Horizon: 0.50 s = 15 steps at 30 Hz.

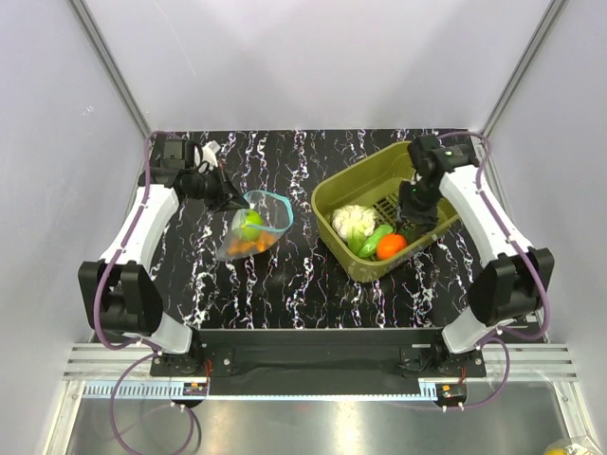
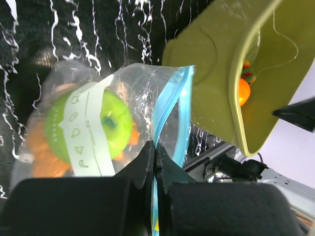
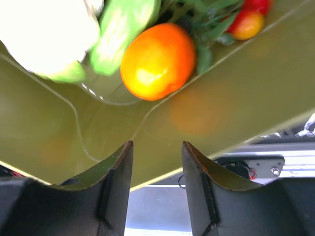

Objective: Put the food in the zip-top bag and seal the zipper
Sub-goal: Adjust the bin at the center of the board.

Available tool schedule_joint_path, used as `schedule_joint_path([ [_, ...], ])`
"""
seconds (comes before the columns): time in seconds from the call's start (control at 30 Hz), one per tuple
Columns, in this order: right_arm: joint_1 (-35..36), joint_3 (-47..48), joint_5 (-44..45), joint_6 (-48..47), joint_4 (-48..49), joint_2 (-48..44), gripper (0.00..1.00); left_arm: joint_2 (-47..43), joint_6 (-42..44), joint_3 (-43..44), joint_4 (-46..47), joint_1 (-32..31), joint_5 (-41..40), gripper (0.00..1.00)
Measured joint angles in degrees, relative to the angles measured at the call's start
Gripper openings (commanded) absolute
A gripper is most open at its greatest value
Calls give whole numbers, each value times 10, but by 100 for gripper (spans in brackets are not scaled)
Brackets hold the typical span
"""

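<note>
The olive-green tub (image 1: 353,182) sits on the right half of the black marbled counter (image 1: 285,275), turned at an angle. The other things are placed from it.

Just left of the tub, close to its left corner but not touching it, lies the zip-top bag (image 1: 248,227). Its mouth faces the tub. The light-blue zipper (image 1: 283,204) gapes in a loop, unsealed. Inside the bag are the green apple (image 1: 250,223) and, on the near side, the orange carrot pieces (image 1: 248,245). In the left wrist view the apple (image 2: 93,128) shows through the white printed band on the plastic, with the carrot pieces (image 2: 42,157) behind it.

The left pincer (image 1: 230,202) reaches in on the bag's far-left side, away from the tub. It is closed tight, nipping the zipper (image 2: 170,113) at the bag's mouth between its tips (image 2: 155,147).

The rest of the food lies in the tub's near half. The white cauliflower (image 1: 353,221) is toward the left wall, the green cucumber (image 1: 373,240) is beside it, and the orange round fruit (image 1: 391,246) lies by the near wall. The cucumber (image 3: 120,34) is wedged between the cauliflower (image 3: 44,34) and the fruit (image 3: 157,61), pressing against both. A small red-and-yellow piece with green leaves (image 3: 248,22) crowds the fruit's other side.

The right pincer (image 1: 410,220) hangs inside the tub just above the fruit. It is partly spread and holds nothing. Between its tips (image 3: 156,147) only the tub's wall (image 3: 236,98) and the pale surface past its rim can be seen.
</note>
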Motion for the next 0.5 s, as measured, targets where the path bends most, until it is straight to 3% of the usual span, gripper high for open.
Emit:
schedule_joint_path([
  [0.23,-21,89,-6,-3,3,15,58,6,-9,-1,-5,0,4,0],
  [0.5,-17,232,-133,-42,70,104,60,-16,-27,-14,2,0,3,0],
])
